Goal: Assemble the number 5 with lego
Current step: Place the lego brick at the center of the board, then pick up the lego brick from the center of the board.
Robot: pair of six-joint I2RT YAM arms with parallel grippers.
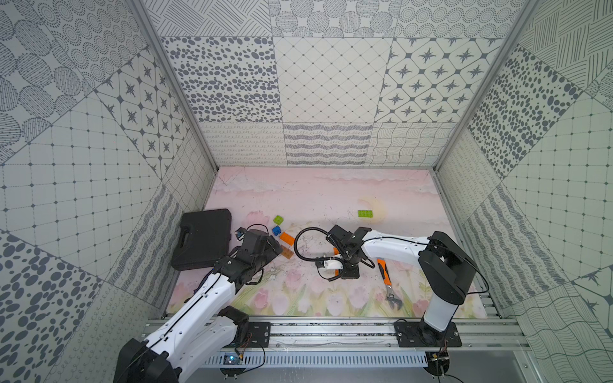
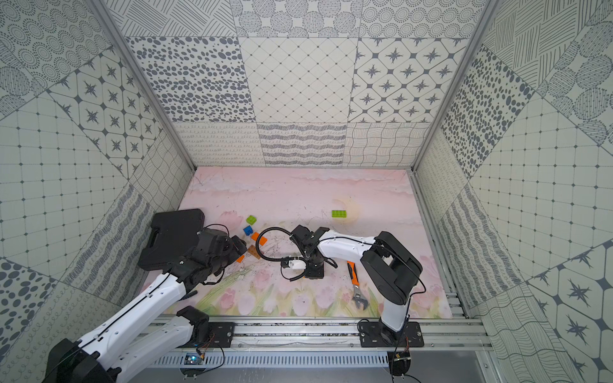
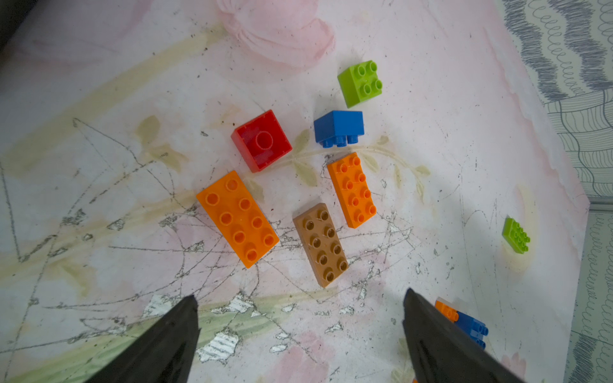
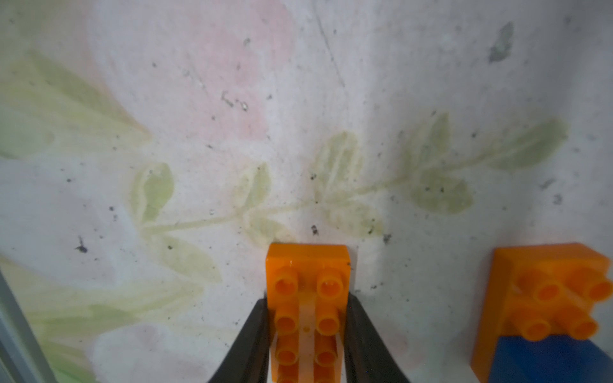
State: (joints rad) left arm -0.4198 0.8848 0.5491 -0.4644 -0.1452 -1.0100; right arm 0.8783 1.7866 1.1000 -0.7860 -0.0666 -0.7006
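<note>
The step in hand is judged to be the placing of a held brick: an oblong orange brick (image 4: 306,315) is clamped between the jaws of the right gripper (image 4: 306,310) at the lower centre of the right wrist view, studs toward the camera, its free end at or just above the printed mat (image 4: 232,116); contact cannot be told. At the lower right of that view a blue-on-orange pair (image 4: 544,315) is already joined.

For a sound placement, the held brick should be lowered squarely, its long edges aligned with the pair beside it, and released only once it is seated. A tilted descent could push the pair aside, since it rests loose on the mat.

The loose lego is grouped at the centre of the left wrist view: a large orange brick (image 3: 238,219), a brown brick (image 3: 321,244), a narrower orange brick (image 3: 352,189), a red brick (image 3: 261,141) lying underside up, a blue brick (image 3: 339,127) on its side, and a lime square brick (image 3: 361,82). A lime oblong brick (image 1: 366,214) lies well apart, right of centre in a top view.

The right arm (image 1: 391,247) is extended toward frame left, wrist bent steeply downward. The left gripper (image 3: 300,298) is spread wide and empty, hovering near the group; its arm (image 1: 205,291) reaches diagonally from the lower left.
</note>
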